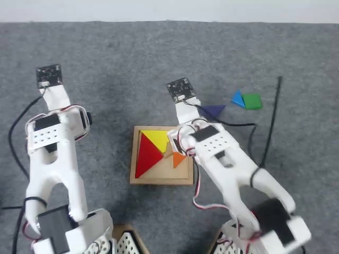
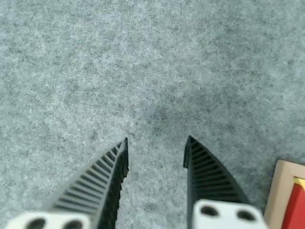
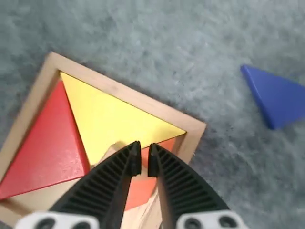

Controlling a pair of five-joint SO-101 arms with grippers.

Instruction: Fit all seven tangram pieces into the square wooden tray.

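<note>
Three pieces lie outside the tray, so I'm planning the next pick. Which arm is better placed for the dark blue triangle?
Right, probably. The right gripper is over the tray, nearer the dark blue triangle; the left gripper is over carpet beyond the tray's opposite side.

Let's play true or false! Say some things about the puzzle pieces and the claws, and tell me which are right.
The red triangle lies in the tray. True.
The green piece is in the tray. False: it lies on the carpet, outside.
The yellow triangle sits beside the red triangle. True.
The left claw holds a piece. False: it is open over bare carpet.
</note>
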